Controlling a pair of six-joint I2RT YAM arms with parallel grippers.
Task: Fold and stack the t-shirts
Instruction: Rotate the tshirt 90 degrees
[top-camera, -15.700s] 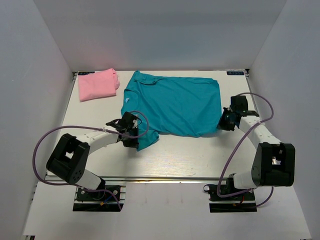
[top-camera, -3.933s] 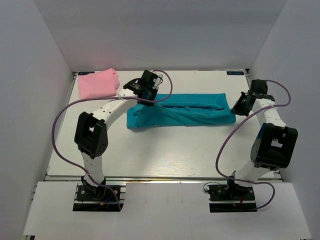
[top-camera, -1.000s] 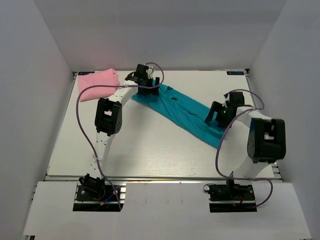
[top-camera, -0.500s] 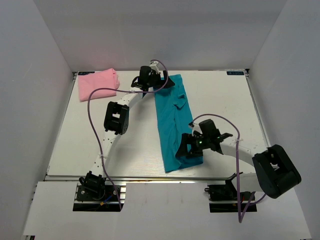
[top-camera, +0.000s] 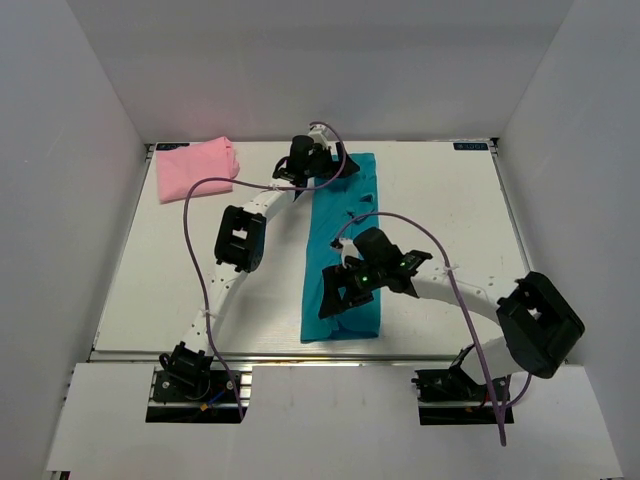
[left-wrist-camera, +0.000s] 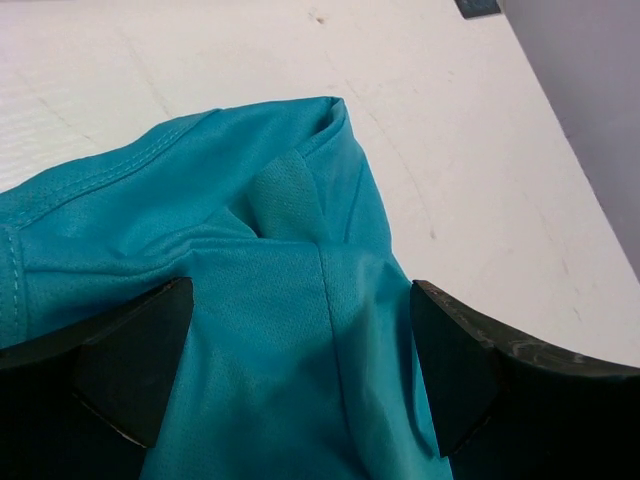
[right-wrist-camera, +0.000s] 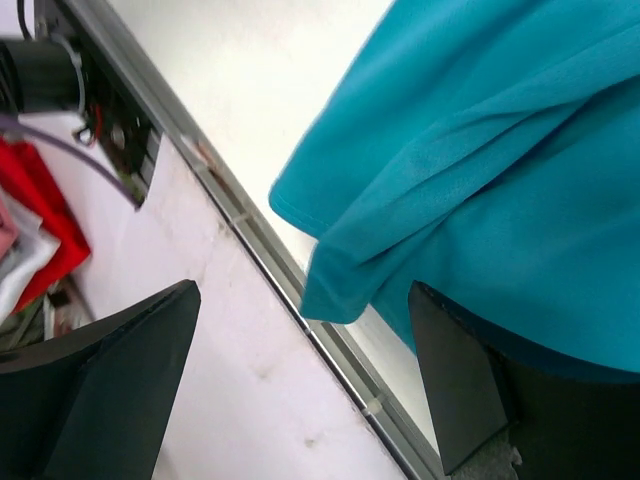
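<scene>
Along the middle of the white table, the teal t-shirt lies folded into a long narrow strip, running from the far edge toward the near edge and leaning slightly left at its near end. The left gripper sits over the strip's far end; in its wrist view the dark fingers stand apart on either side, with bunched teal fabric filling the space between them. They are not clamping that fabric, since the gripper is wide open. The right gripper is over the strip's near part, on its left edge. Its wrist view likewise shows both fingers set apart with teal cloth spread between them, one corner hanging loose near the table's metal rail; there is no grip there either. At the far-left corner, well apart from the strip, rests a folded pink t-shirt.
</scene>
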